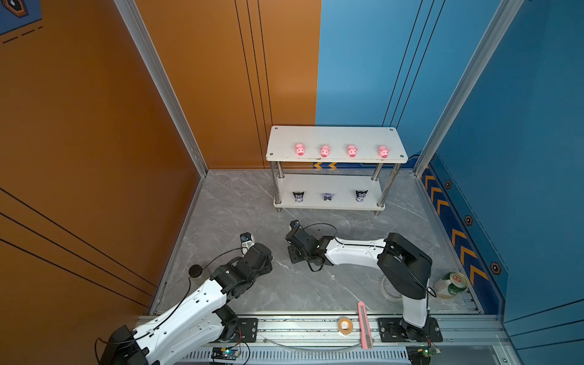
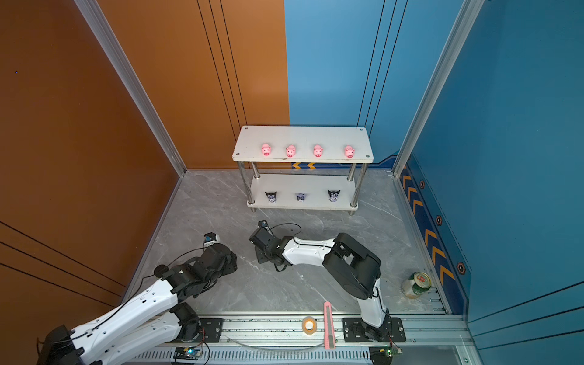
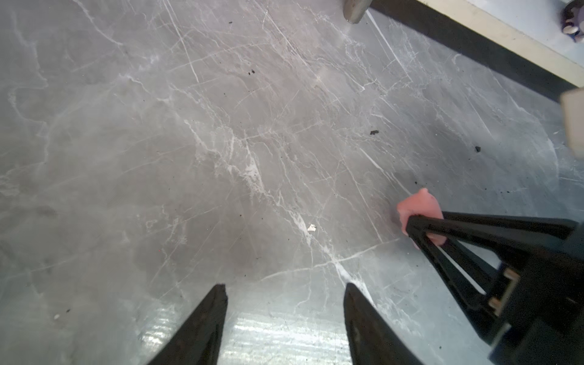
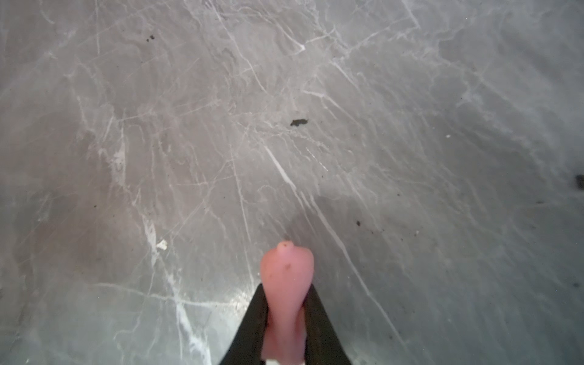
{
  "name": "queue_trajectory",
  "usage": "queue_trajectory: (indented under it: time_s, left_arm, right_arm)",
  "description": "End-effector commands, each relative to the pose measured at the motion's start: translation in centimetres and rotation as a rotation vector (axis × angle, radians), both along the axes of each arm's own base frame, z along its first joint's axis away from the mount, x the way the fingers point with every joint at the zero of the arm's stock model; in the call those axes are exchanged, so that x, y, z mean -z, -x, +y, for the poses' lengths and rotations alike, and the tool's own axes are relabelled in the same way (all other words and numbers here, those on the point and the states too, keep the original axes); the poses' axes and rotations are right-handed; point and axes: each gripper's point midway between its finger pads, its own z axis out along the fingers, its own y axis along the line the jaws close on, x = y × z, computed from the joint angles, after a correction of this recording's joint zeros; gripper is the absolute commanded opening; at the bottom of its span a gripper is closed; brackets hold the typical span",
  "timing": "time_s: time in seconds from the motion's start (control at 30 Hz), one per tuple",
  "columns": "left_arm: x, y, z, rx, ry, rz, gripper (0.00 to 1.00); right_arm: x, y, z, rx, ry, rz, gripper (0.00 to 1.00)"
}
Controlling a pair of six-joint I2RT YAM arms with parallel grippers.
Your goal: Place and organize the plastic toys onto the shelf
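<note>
Right fingers (image 4: 316,316) clamped on pig (image 4: 287,268), low over desk (image 4: 189,126), likely bound to join four pigs (image 1: 325,150) on shelf (image 1: 335,136) top. Left fingers (image 3: 208,316) stood apart, empty.

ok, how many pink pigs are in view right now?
5. On the top board of the shelf: leftmost pig, second pig, third pig, rightmost pig. Fifth pig is clamped in the right tool, near the tabletop. The arms could hide more.

The grey marble table (image 1: 252,205) before you is carrying a two-tier shelf (image 1: 335,136) and an upright can (image 1: 450,285). The top board (image 1: 366,136) is holding four pigs (image 1: 300,149), the lower board (image 1: 316,186) three figurines (image 1: 298,196).
</note>
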Motion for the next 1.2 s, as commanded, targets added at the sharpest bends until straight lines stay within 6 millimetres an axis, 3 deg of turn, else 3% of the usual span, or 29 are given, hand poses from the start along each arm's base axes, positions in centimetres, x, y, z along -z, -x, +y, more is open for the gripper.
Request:
queue_trajectory:
  time_s: [0.0, 0.1, 0.2, 0.37, 0.67, 0.87, 1.0, 1.17]
  left_arm:
    - [0.7, 0.1, -0.1, -0.006, 0.011, 0.022, 0.64]
    - [1.0, -0.1, -0.4, -0.001, 0.008, 0.036, 0.66]
    - [1.1, -0.3, -0.8, 0.007, 0.003, 0.047, 0.67]
    - [0.8, -1.5, -2.2, 0.032, 0.003, 0.041, 0.7]
    - [2.1, -3.9, -7.0, 0.125, 0.0, 0.082, 0.71]
    - [2.4, -4.9, -10.2, 0.191, -0.019, 0.101, 0.68]
    - [2.8, -4.8, -11.3, 0.207, -0.027, 0.113, 0.49]
    - [3.0, -4.4, -11.1, 0.187, -0.043, 0.123, 0.37]
  right_arm:
    - [0.2, -1.1, 1.0, 0.075, -0.045, -0.007, 0.28]
    - [0.6, -1.2, 1.4, 0.077, -0.067, 0.005, 0.34]
    - [0.1, -1.1, 1.4, 0.081, -0.094, 0.001, 0.48]
    - [-2.5, -0.9, -0.9, 0.098, -0.177, -0.018, 0.58]
    - [-5.8, 0.3, -10.5, 0.195, -0.191, -0.087, 0.58]
    - [-7.6, 1.3, -15.6, 0.253, -0.154, -0.161, 0.53]
    - [-7.1, 1.6, -17.8, 0.28, -0.134, -0.156, 0.45]
    - [-6.4, 1.8, -18.2, 0.28, -0.142, -0.134, 0.43]
